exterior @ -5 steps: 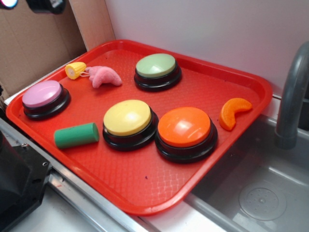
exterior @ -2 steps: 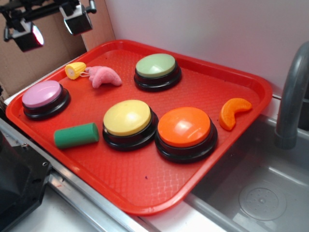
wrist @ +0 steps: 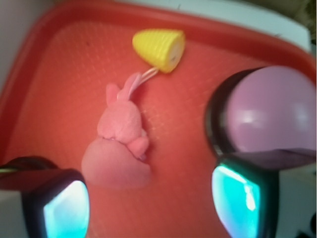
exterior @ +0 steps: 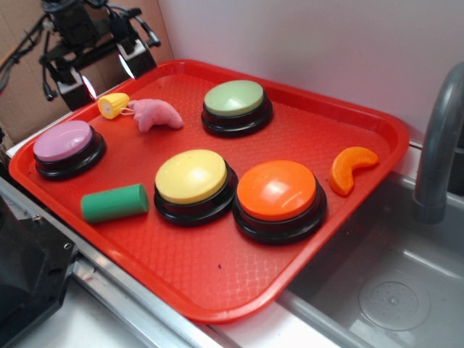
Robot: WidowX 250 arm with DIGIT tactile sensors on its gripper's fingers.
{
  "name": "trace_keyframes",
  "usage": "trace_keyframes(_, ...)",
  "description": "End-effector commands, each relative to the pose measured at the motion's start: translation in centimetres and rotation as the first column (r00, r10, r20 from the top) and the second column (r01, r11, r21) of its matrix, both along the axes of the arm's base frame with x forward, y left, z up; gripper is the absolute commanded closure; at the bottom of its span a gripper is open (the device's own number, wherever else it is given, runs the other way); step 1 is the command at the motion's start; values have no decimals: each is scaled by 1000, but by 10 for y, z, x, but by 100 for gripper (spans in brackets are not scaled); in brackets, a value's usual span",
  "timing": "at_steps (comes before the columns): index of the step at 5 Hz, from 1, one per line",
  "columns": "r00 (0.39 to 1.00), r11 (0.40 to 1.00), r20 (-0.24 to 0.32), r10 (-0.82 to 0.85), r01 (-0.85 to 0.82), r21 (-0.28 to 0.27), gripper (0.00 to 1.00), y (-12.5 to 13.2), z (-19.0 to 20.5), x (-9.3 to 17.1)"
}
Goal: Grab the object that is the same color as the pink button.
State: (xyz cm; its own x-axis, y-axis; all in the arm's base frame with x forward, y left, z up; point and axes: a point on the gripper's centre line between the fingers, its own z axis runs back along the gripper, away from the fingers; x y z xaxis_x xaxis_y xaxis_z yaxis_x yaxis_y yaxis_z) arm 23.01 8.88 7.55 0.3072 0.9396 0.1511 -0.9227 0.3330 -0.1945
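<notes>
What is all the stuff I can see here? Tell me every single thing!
Red plastic tray: 1, red, on the counter beside the sink.
Round dome push buttons: 4, pink-lilac at the left edge, green at the back, yellow and orange in the middle.
Fuzzy pink toy: 1, pink, back left of the tray.
Yellow corn-like piece: 1, yellow, next to the pink toy.
Green cylinder: 1, green, front left.
Orange crescent slice: 1, orange, right side.
Grey faucet: 1, grey, far right.
Metal sink: 1, grey, bottom right.
Robot gripper: 1, black, open, above the tray's back-left corner.

Fuzzy pink toy (wrist: 119, 144), glossy pink button (wrist: 267, 116), textured plastic tray (exterior: 304, 130).
</notes>
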Motion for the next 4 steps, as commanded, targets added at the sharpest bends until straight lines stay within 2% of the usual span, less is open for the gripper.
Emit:
trace_keyframes(1, 1000, 1000, 25, 10, -10, -16, 0, 12, -27, 38)
trace_keyframes(2, 999, 998, 14, 40, -40, -47, 0, 13, -41, 40)
trace_keyframes(3, 996, 995, 0, 85, -85, -53, 100, 15, -46, 37)
trace_keyframes(4, 998, 997, -18, 53, -54, -58, 100, 16, -46, 39)
